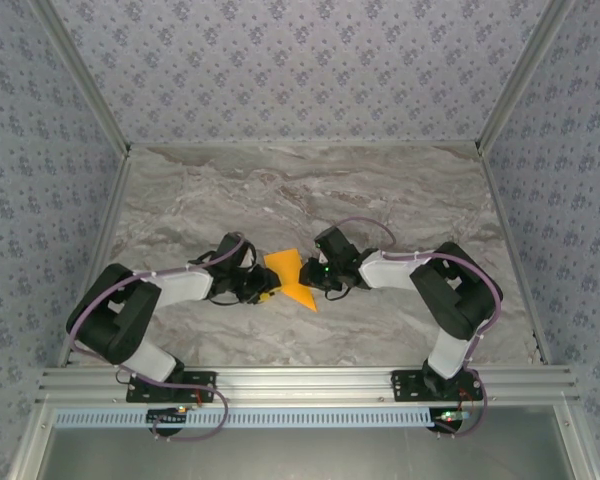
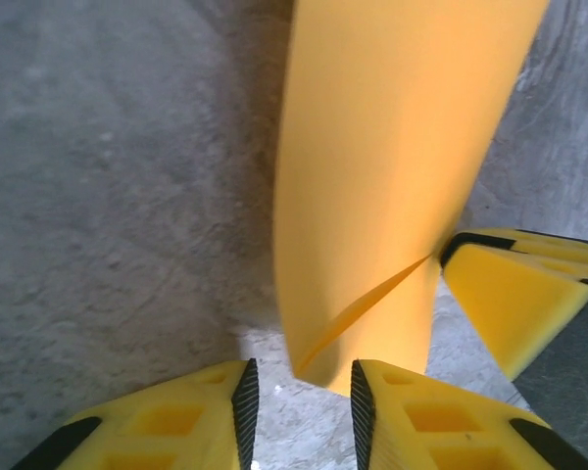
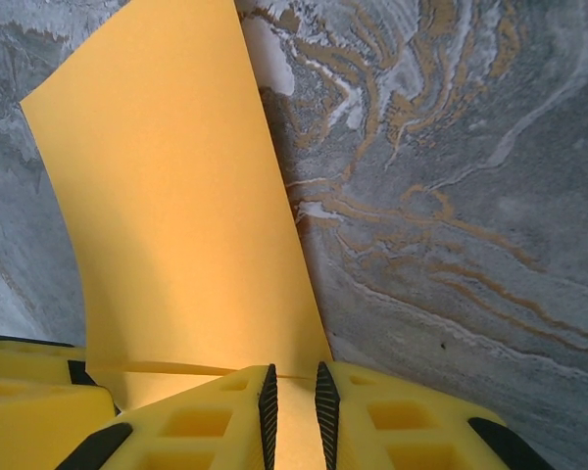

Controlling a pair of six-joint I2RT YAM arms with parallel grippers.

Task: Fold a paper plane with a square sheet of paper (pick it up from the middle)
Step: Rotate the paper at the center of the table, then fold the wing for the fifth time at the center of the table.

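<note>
Orange paper mid-fold: pinched thin bright-orange square sheet [image 1: 288, 275] in right gripper [image 3: 292, 380], jaws almost shut, to hold it low over grey marbled table [image 1: 280, 190]. Bracketed its curled lower edge with left gripper [image 2: 302, 380], jaws part-open, unclamped, presumably to crease.

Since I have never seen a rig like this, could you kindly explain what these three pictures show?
These are two robot arms bolted to a marble-patterned table, each ending in a two-finger gripper. The wide picture looks down from above and behind them; the other two come from a camera on each wrist, so the yellow fingers at the bottom are that arm's own. Between the arms is a partly folded orange sheet of paper. The right gripper is pinched shut on one edge. The left gripper has its jaws apart around its folded end, not yet gripping.
</note>
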